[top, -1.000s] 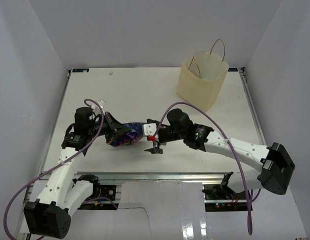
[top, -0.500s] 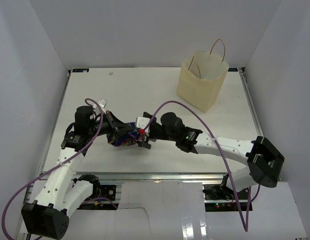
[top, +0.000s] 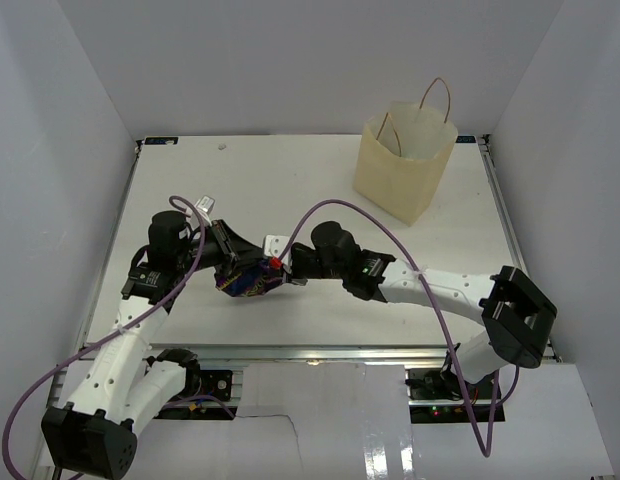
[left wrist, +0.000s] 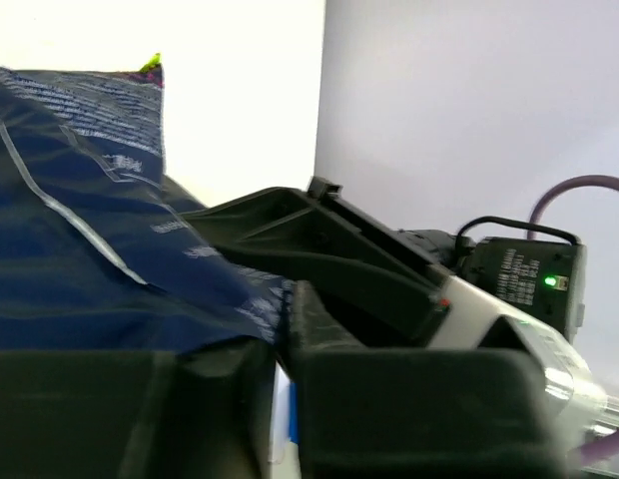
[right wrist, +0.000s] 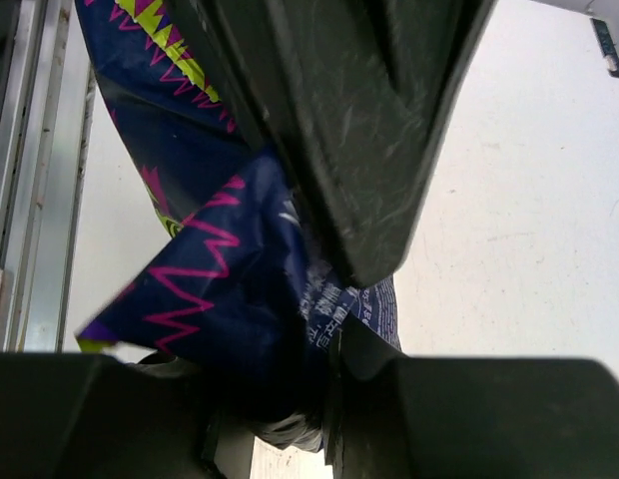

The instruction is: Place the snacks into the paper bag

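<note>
what changed: a second back the right pincer (top: 278,271) was wide open and sitting a bit off to the right of the blue packet (top: 248,284); now that arm has slid left over the desk (top: 290,180) and its jaws have snapped in on the packet's right end
right pincer: pretty much closed, pinching a bunched fold of the packet; its own wrist view shows the pink-zigzag foil squeezed right between the two fingers
left pincer (top: 233,266): clamped on the other end of the same packet, fingers close together with the blue foil running down between them in its wrist view; can't really tell if it's starting to ease off
where the packet is: middle-left of the desk, strung between both pincers and looking lifted off the surface, well apart from the bag
paper bag (top: 402,185): standing upright at the far right of the desk, mouth open, handles up, hasn't budged
what it means: looks like a handover caught halfway. Both arms have a grip, so the packet belongs to neither yet. My guess is the left one has to let go before the right can carry it over to the bag
watch out for: if the right arm pulls while the left is gripping, the foil could tear or slip out
progress: this packet isn't bagged yet; can't see inside the bag from above, so no idea what else is in there
</note>
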{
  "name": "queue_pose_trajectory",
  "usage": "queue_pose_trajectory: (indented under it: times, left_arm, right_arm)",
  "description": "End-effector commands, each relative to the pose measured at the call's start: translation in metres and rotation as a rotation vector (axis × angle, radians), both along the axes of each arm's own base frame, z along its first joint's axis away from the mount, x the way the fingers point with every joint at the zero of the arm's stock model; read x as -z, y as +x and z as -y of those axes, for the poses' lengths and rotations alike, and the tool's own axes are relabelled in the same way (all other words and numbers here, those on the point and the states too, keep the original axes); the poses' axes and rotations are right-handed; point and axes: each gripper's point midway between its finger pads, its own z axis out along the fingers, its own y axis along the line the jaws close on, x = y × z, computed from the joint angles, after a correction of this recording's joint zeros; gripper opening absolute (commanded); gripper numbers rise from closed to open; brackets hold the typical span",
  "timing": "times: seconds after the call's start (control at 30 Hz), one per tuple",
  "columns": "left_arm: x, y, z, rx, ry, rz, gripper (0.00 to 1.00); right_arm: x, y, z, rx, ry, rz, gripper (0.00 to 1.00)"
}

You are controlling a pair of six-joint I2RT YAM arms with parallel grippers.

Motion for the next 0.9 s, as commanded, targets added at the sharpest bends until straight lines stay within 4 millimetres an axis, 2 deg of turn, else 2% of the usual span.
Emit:
queue_pose_trajectory:
  times: [0.0, 0.03, 0.07, 0.1, 0.13, 0.2, 0.23, 0.27, 0.33, 0.37, 0.4, 0.43, 0.47, 0.57, 0.67, 0.73, 0.77, 0.8, 0.87]
  left_arm:
    - [-0.058, -0.006, 0.005, 0.041, -0.073, 0.191, 0.25]
    - [-0.062, -0.005, 0.004, 0.036, -0.072, 0.203, 0.30]
    - [-0.065, -0.004, 0.003, 0.024, -0.064, 0.217, 0.41]
    - [-0.067, -0.003, 0.002, 0.016, -0.053, 0.219, 0.46]
    - [-0.079, -0.001, -0.001, 0.001, -0.033, 0.267, 0.49]
    - [-0.085, 0.000, -0.005, -0.020, 0.007, 0.282, 0.59]
    - [-0.101, 0.001, -0.008, -0.029, 0.036, 0.349, 0.61]
    - [-0.105, 0.004, -0.012, -0.054, 0.062, 0.368, 0.64]
    - [-0.109, 0.004, -0.017, -0.068, 0.104, 0.380, 0.64]
    - [-0.117, 0.004, -0.020, -0.074, 0.126, 0.420, 0.64]
    - [-0.117, 0.004, -0.023, -0.091, 0.145, 0.424, 0.65]
    - [-0.118, 0.004, -0.025, -0.097, 0.155, 0.435, 0.65]
    - [-0.117, 0.002, -0.027, -0.106, 0.171, 0.454, 0.65]
    - [-0.103, 0.003, -0.037, -0.161, 0.211, 0.454, 0.66]
    - [-0.084, 0.003, -0.043, -0.194, 0.233, 0.429, 0.67]
    - [-0.062, 0.000, -0.044, -0.201, 0.234, 0.403, 0.67]
    - [-0.042, 0.000, -0.044, -0.200, 0.239, 0.370, 0.67]
    - [-0.038, -0.004, -0.046, -0.211, 0.230, 0.369, 0.67]
    - [-0.028, -0.005, -0.046, -0.218, 0.223, 0.368, 0.68]
  right_arm:
    - [-0.029, -0.010, -0.007, -0.086, 0.045, 0.028, 0.11]
    - [-0.034, -0.011, -0.007, -0.104, 0.047, 0.038, 0.08]
    - [-0.035, -0.008, -0.004, -0.108, 0.044, 0.034, 0.08]
    - [-0.034, -0.013, -0.002, -0.141, 0.037, 0.009, 0.08]
    - [-0.040, -0.006, 0.001, -0.141, 0.042, 0.007, 0.08]
    - [-0.045, -0.005, 0.007, -0.168, 0.047, -0.010, 0.08]
    - [-0.043, 0.004, 0.014, -0.151, 0.034, -0.033, 0.08]
    - [-0.051, 0.008, 0.018, -0.156, 0.043, -0.030, 0.08]
    - [-0.055, 0.019, 0.030, -0.134, 0.043, -0.068, 0.08]
    - [-0.065, 0.024, 0.034, -0.135, 0.051, -0.058, 0.08]
    - [-0.070, 0.025, 0.038, -0.139, 0.057, -0.070, 0.08]
    - [-0.075, 0.035, 0.046, -0.115, 0.066, -0.080, 0.08]
    - [-0.078, 0.035, 0.053, -0.113, 0.062, -0.105, 0.08]
    - [-0.101, 0.043, 0.070, -0.080, 0.093, -0.123, 0.08]
    - [-0.141, 0.055, 0.091, -0.032, 0.160, -0.114, 0.08]
    - [-0.181, 0.067, 0.109, 0.012, 0.222, -0.068, 0.08]
    - [-0.195, 0.070, 0.116, 0.026, 0.247, -0.073, 0.08]
    - [-0.222, 0.079, 0.129, 0.063, 0.285, -0.030, 0.08]
    - [-0.250, 0.089, 0.143, 0.107, 0.327, 0.003, 0.08]
